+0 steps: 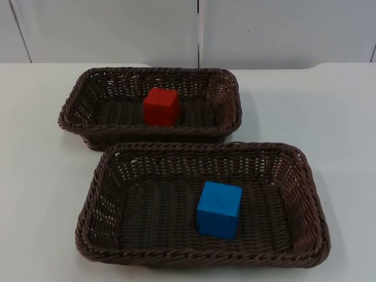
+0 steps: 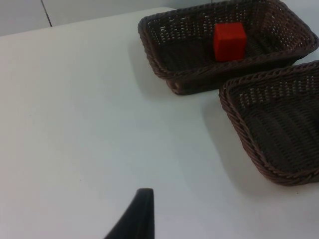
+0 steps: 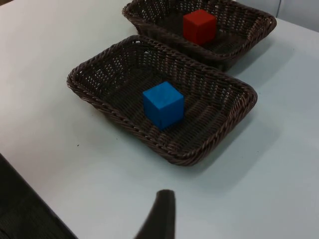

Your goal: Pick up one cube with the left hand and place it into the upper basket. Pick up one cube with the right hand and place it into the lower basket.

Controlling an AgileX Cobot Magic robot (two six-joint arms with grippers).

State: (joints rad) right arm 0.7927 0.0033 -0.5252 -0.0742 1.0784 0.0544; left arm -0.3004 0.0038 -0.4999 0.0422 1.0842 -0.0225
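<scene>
A red cube (image 1: 161, 106) rests inside the upper brown wicker basket (image 1: 69, 108), near its middle. A blue cube (image 1: 219, 209) lies in the lower basket (image 1: 194, 258), right of centre. The left wrist view looks at the red cube (image 2: 230, 41) in the upper basket (image 2: 154, 59) from a distance; my left gripper (image 2: 142, 211) hangs over bare table, well clear of both baskets. My right gripper (image 3: 162, 214) is also drawn back over bare table, with the blue cube (image 3: 163, 105) and lower basket (image 3: 119, 122) ahead of it. Neither gripper carries anything that I can see.
The two baskets stand close together, the upper one's front rim almost meeting the lower one's back rim. White table (image 1: 35, 176) lies around them. The grey partition wall (image 1: 117, 29) closes the far side. The table's edge (image 3: 30, 199) is near the right gripper.
</scene>
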